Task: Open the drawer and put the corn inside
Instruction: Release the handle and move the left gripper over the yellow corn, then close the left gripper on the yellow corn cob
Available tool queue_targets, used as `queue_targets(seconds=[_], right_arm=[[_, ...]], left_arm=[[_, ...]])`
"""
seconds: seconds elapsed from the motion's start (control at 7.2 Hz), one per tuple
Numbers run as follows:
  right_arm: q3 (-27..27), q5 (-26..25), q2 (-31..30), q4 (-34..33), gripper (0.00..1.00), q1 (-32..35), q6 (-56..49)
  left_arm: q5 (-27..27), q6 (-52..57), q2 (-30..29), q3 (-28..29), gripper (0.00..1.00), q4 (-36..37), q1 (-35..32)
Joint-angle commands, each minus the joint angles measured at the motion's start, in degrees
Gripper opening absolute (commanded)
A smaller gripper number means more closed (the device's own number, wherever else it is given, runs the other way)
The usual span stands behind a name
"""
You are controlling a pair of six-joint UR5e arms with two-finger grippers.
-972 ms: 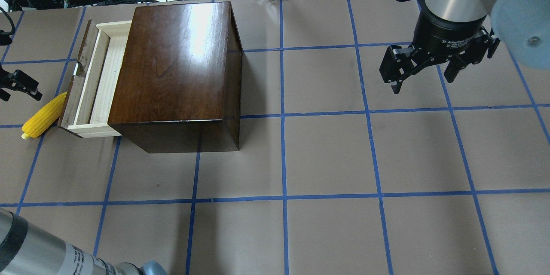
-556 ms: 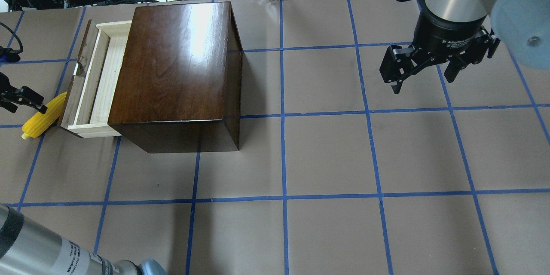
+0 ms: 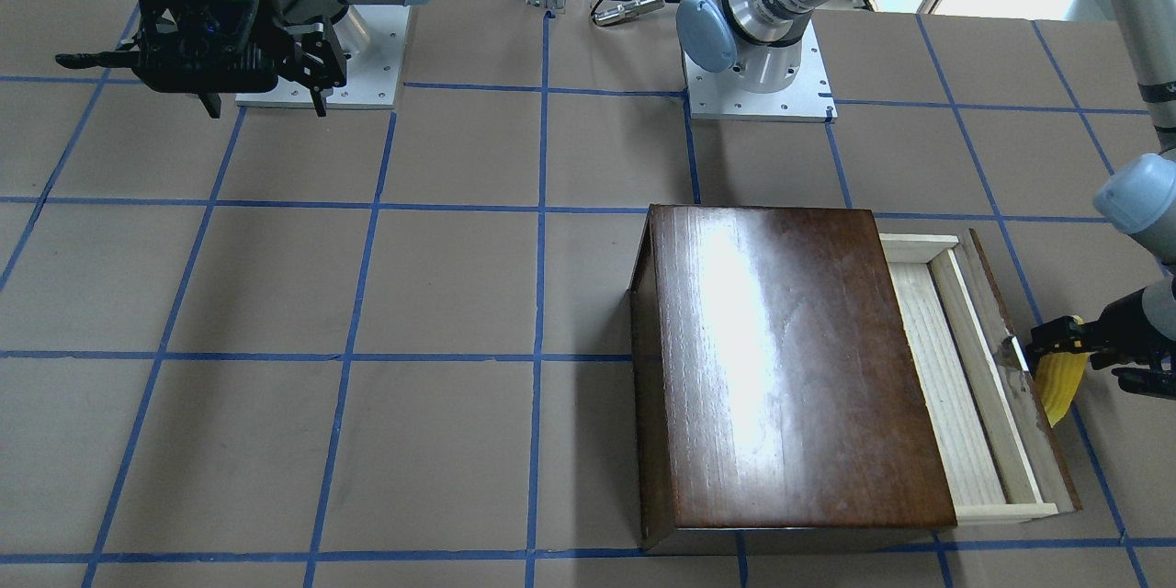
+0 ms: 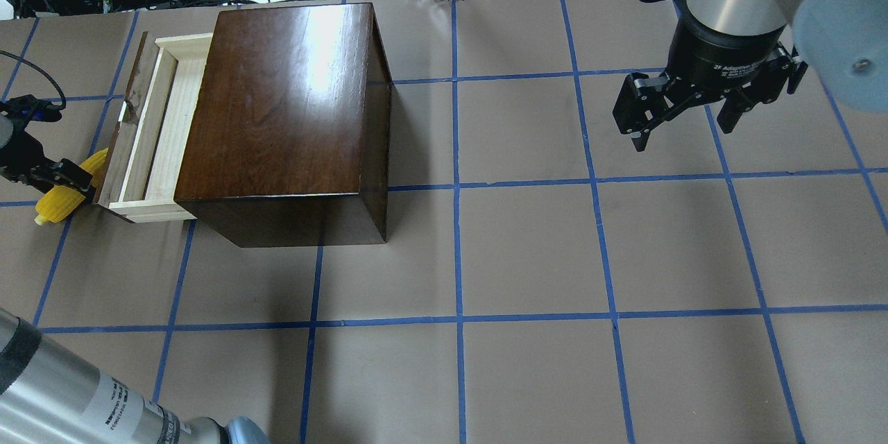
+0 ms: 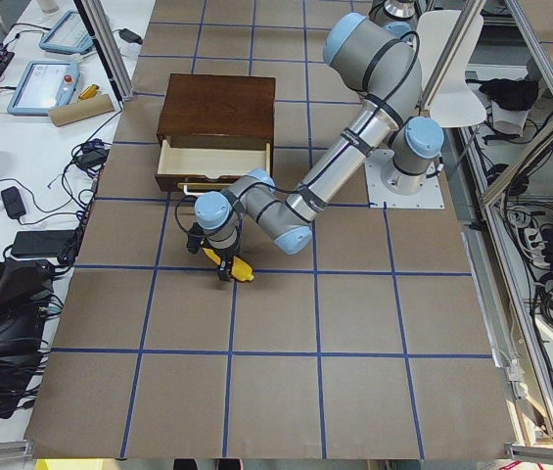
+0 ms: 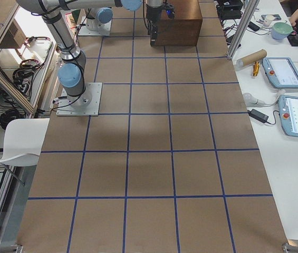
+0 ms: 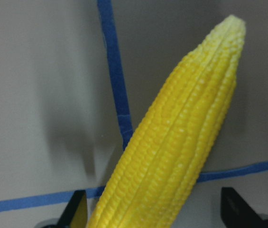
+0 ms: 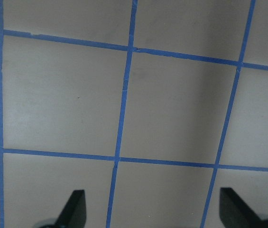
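By the open drawer, the left gripper point(image 7: 155, 211) straddles the corn point(image 7: 190, 123), fingers apart — a skewed squeeze could squirt it away; the right gripper point(image 4: 683, 132) hangs spread.

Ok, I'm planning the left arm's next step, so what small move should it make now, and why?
Probably close the left gripper on the corn. The wrist view shows its fingers spread on either side of the cob, which lies on the table just outside the front panel of the drawer. The drawer is already pulled open, so gripping the corn comes before lifting it in.
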Motion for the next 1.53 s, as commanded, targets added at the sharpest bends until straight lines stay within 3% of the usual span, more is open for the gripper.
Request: queue_targets(seconds=[0.0,0.56,0.83,0.97,1.39], right_arm=[[0.0,0.03,-0.03,0.0,1.0,0.0,-0.03],[0.0,0.03,0.06,0.0,1.0,0.0,-0.03],[0.0,-0.06,0.06,0.0,1.0,0.0,0.06],[0.0,-0.06,-0.03,0.0,1.0,0.0,-0.03],[0.0,0.02,0.06,0.0,1.0,0.0,0.06]], left_arm=[[0.03,0.02,-1.31,0.01,1.0,0.77,0.0],[-0.05,-0.07,-1.75,0.19,1.0,0.86,0.0],[0.03,-0.42,-1.75,0.19,0.5,0.86,0.0],[-0.05,-0.59,-1.75,0.19,0.3,0.86,0.0],[0.21,-1.03,-1.31,0.19,0.0,0.86,0.0]])
